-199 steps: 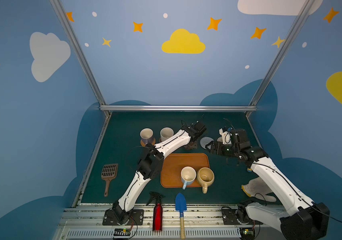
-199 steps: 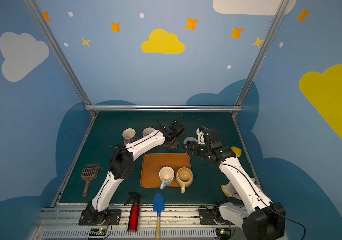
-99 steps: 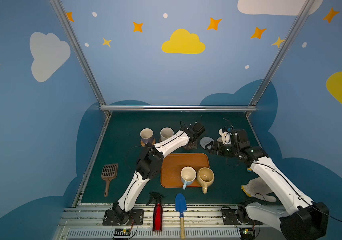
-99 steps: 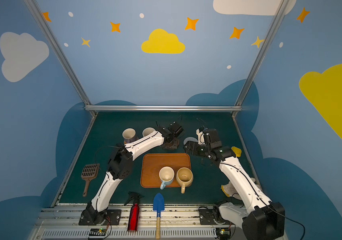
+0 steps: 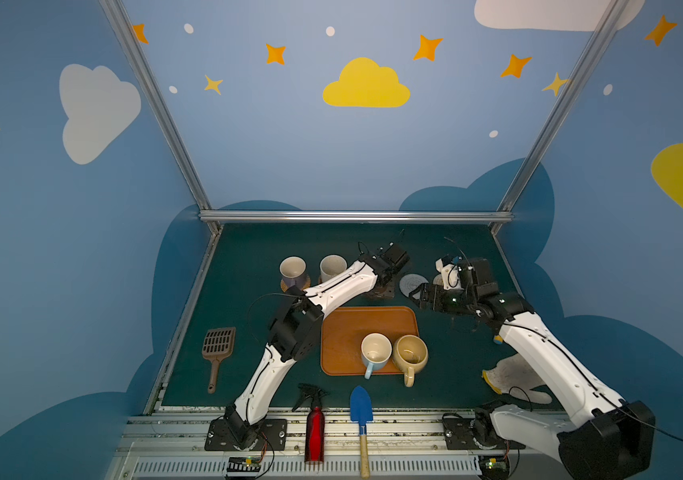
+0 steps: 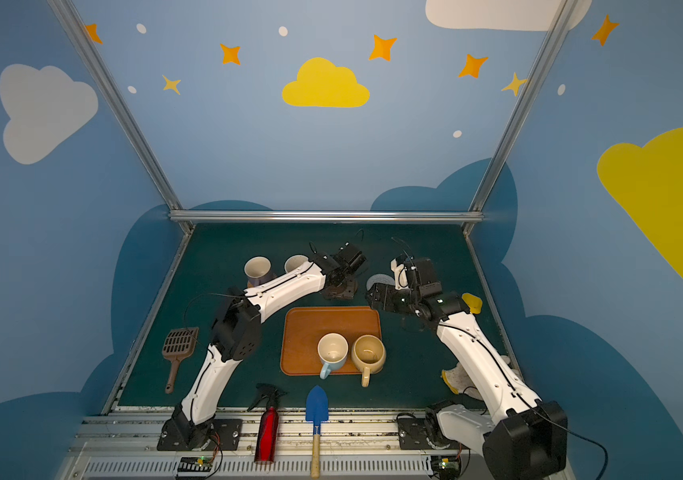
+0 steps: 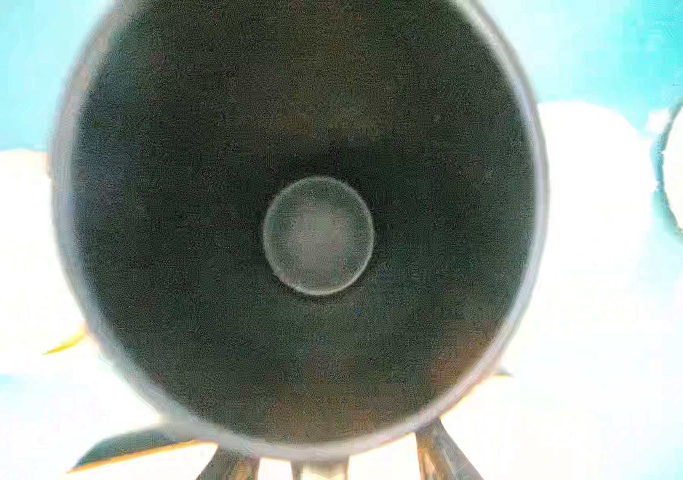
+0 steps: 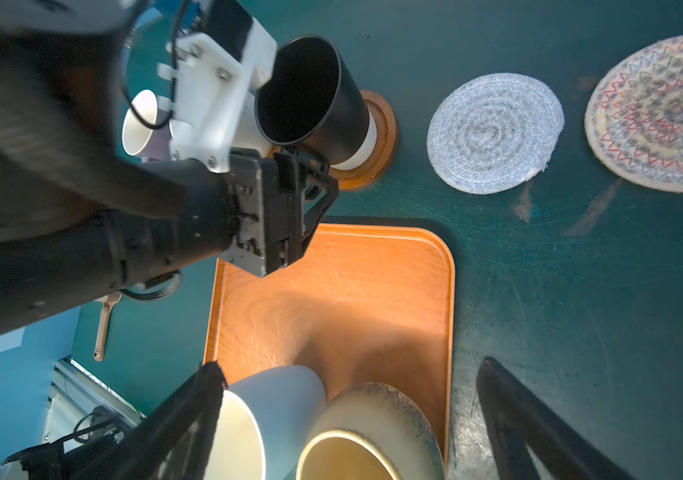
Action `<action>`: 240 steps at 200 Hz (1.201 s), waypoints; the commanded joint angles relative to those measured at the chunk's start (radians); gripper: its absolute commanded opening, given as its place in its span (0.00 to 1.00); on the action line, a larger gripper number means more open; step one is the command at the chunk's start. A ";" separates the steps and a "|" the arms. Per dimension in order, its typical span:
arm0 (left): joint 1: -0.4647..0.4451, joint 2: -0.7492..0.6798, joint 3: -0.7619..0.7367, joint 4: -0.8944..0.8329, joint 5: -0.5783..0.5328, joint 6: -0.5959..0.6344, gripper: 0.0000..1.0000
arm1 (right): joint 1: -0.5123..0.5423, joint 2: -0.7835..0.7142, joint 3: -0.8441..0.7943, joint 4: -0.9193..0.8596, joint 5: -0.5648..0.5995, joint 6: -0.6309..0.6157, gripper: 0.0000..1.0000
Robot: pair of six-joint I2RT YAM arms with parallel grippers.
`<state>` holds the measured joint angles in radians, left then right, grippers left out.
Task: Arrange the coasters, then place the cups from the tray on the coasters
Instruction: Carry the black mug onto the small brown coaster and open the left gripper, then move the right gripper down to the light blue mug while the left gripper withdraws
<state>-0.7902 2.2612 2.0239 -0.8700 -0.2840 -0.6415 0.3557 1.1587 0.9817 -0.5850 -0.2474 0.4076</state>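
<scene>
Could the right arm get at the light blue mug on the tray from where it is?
Probably yes. The right gripper is open, off the far right corner of the tray, and nothing covers the blue mug. The tan mug close beside it may crowd one finger.

Robot lab booth: cloud-and-star painted walls, aluminium frame, green tabletop, left arm and right arm.

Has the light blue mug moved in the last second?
No. In a top view the light blue mug still sits at the tray's near edge beside the tan mug.
</scene>
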 commanded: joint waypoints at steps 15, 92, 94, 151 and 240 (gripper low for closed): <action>-0.012 -0.156 -0.060 0.023 0.018 0.002 0.87 | 0.009 -0.043 0.005 -0.093 -0.009 -0.054 0.95; -0.014 -0.577 -0.456 0.224 0.298 0.042 0.99 | 0.149 -0.186 -0.004 -0.193 -0.017 -0.093 0.95; -0.013 -0.594 -0.469 0.229 0.307 0.046 0.99 | 0.159 -0.187 -0.003 -0.196 -0.012 -0.092 0.95; 0.016 -0.948 -0.746 0.195 0.376 0.108 0.99 | 0.439 -0.238 0.009 -0.355 0.164 0.068 0.84; 0.060 -1.133 -0.984 0.187 0.505 0.068 0.97 | 0.798 -0.104 -0.029 -0.213 0.305 0.317 0.77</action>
<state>-0.7330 1.1519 1.0691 -0.6956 0.1635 -0.5533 1.0931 0.9859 0.9661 -0.8852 -0.0036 0.6395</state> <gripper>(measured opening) 0.973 0.781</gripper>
